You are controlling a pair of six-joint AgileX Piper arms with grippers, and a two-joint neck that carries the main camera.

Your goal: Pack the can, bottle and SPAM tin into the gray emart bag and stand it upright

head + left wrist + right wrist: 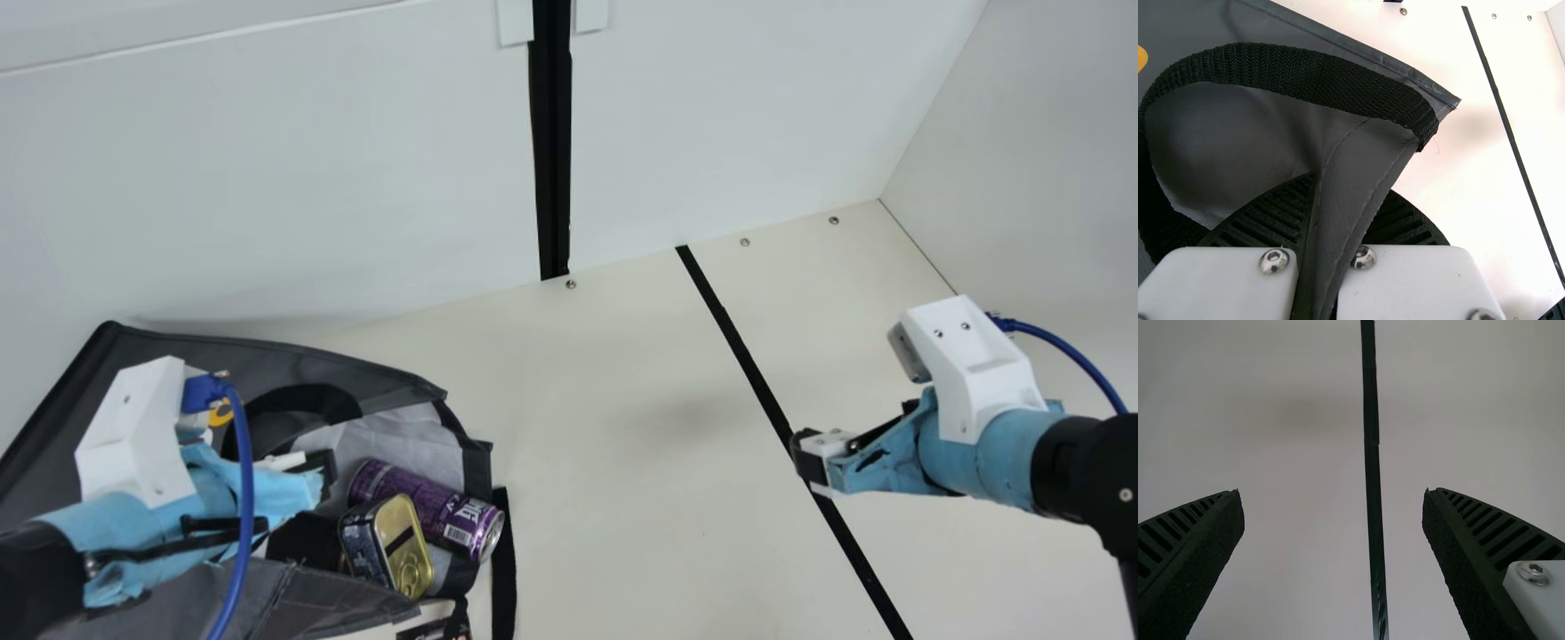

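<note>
Cannot see all of the can (pixel 449 511), partly covered by the SPAM tin (pixel 411 544). Left of the can in the main view, cannot see the whole left hand (pixel 318 474) or gray emart bag (pixel 236 356), part masked by the left arm (pixel 133 524), part cropped. Below the can, cannot make out a dark patch (pixel 431 630), cut by the bottom edge.

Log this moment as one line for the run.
Left gripper: shut on edge of gray fabric bag | right gripper: open above cream tabletop | purple cylindrical can, gold-lidded rectangular tin: at bag's mouth
</note>
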